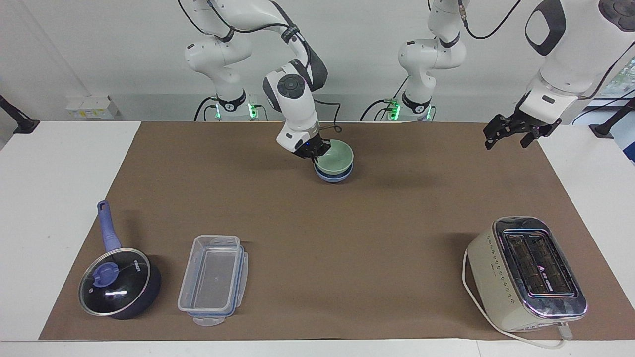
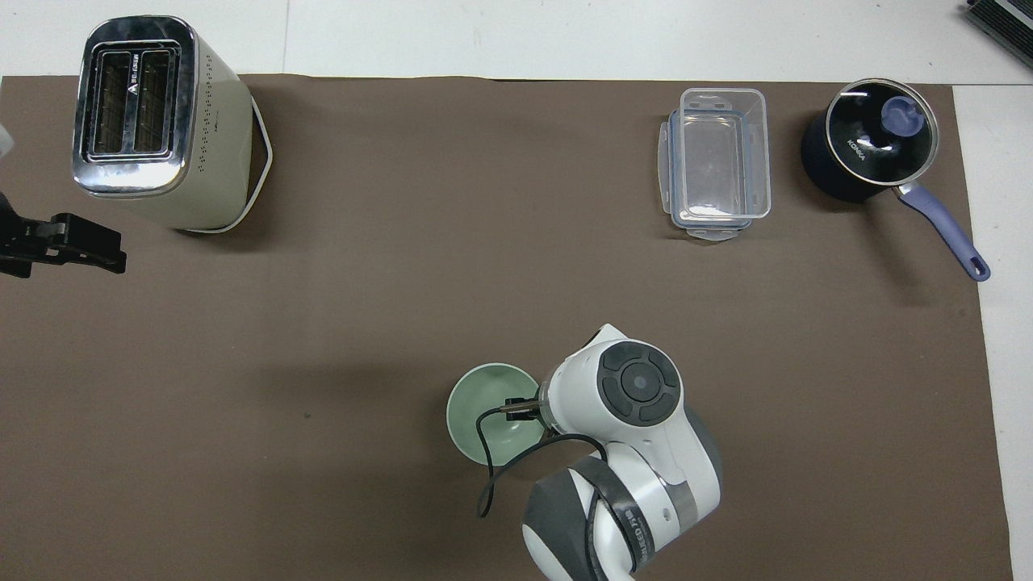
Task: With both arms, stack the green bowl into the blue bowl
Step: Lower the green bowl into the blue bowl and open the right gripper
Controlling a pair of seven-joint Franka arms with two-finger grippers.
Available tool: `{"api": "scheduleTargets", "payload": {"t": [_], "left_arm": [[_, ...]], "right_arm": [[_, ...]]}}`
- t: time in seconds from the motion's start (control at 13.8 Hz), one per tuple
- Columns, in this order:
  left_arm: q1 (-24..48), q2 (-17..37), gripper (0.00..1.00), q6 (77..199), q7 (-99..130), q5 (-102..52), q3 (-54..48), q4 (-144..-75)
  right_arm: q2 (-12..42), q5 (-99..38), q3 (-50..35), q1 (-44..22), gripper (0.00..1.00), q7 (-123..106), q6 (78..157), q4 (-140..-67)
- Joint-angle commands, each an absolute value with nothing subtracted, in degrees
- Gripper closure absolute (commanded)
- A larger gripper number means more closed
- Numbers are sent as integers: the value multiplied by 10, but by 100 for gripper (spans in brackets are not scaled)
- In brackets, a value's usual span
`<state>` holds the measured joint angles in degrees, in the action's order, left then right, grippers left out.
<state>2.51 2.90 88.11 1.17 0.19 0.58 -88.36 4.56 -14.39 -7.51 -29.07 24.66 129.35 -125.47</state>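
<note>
Right gripper (image 1: 314, 150) clamps the pale mint-green bowl's (image 1: 337, 157) rim, nested in the periwinkle-blue bowl (image 1: 333, 175) mid-tabletop; release gently, lift straight. Left gripper (image 1: 511, 132) waits open.

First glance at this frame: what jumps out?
The right gripper shut on the rim of the green bowl, which sits nested in the blue bowl near the robots, mid-table. The left gripper waits open in the air over the table's edge at its own end.
</note>
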Motion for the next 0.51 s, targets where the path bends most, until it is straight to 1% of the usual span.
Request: {"api": "scheduleTargets", "payload": {"t": [0.0, 0.36, 0.43], "left_arm": [[29, 34, 0, 867, 12, 12, 9, -868], [29, 34, 0, 867, 12, 12, 9, -868], [29, 34, 0, 867, 12, 12, 9, -868]], "right_arm": [[47, -158, -75, -294, 100, 251, 1310, -1261], [52, -158, -75, -294, 100, 251, 1321, -1260], [53, -158, -75, -294, 97, 251, 1323, -1260]]}}
